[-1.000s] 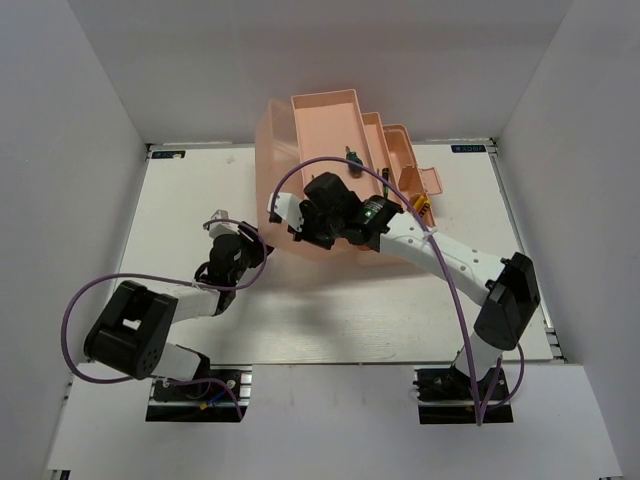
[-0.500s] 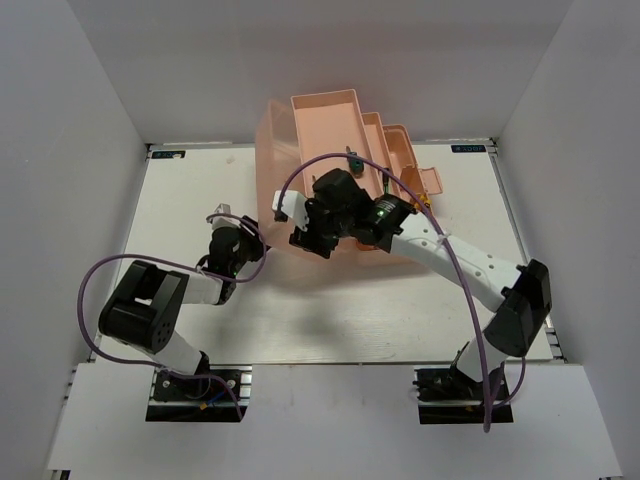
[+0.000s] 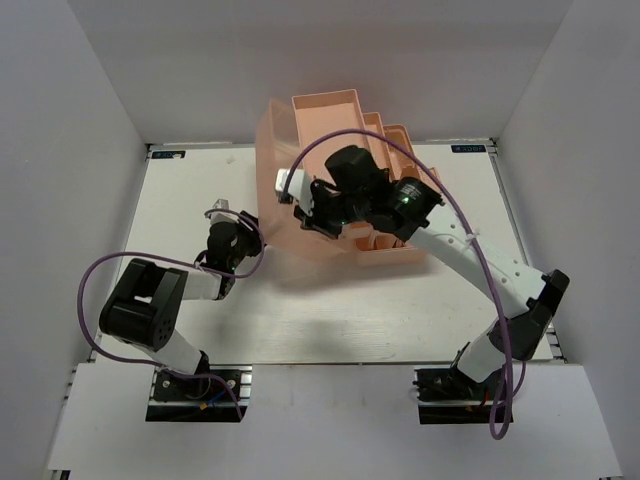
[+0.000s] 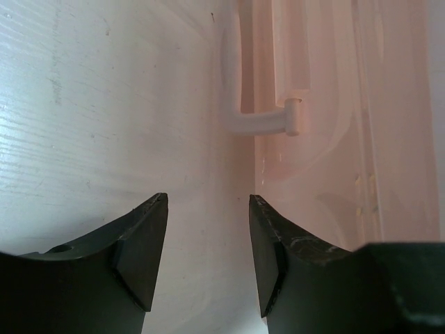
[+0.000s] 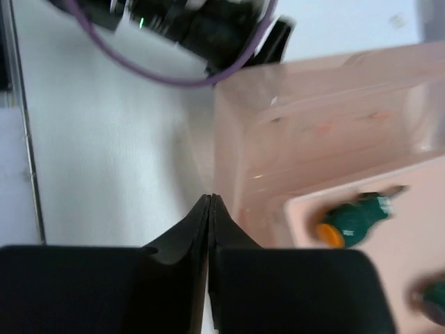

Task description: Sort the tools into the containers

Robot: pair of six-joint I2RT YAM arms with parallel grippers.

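Salmon-pink translucent plastic forms the fold-out toolbox (image 3: 325, 118), which stands at the 12 o'clock side of the white desk (image 3: 180, 190) in the overhead view. Its stepped trays face 3 o'clock and its clear-pink lid (image 3: 272, 150) sits on the 9 o'clock side. The white-and-black right arm (image 3: 470, 260) reaches in from 5 o'clock and lies across the toolbox, hiding most of the trays from above.

In the wrist view the right hand (image 5: 210, 200) has its two black fingers pressed flat together with nothing between them. Their tips sit on the line where the desk meets the toolbox's outer wall, though whether they touch either one cannot be told. At 3 o'clock from those tips, a stubby teal-green screwdriver with an orange butt (image 5: 353, 219) lies on its side in a pale pink tray (image 5: 389, 264), its short shank pointing toward 2 o'clock. At 4 o'clock, cut by the frame edge, a second green shape (image 5: 432, 296) lies in the same tray, too blurred to name. A purple cable (image 5: 174, 73) loops across at 11 o'clock.

The left hand (image 4: 208, 202) is low over the desk at 9 o'clock from the toolbox. Its dark fingers are spread and grip nothing, with bare desk and the lid's edge between them. At 12 o'clock ahead of it, a pale curved handle (image 4: 261, 124) joins the lid.
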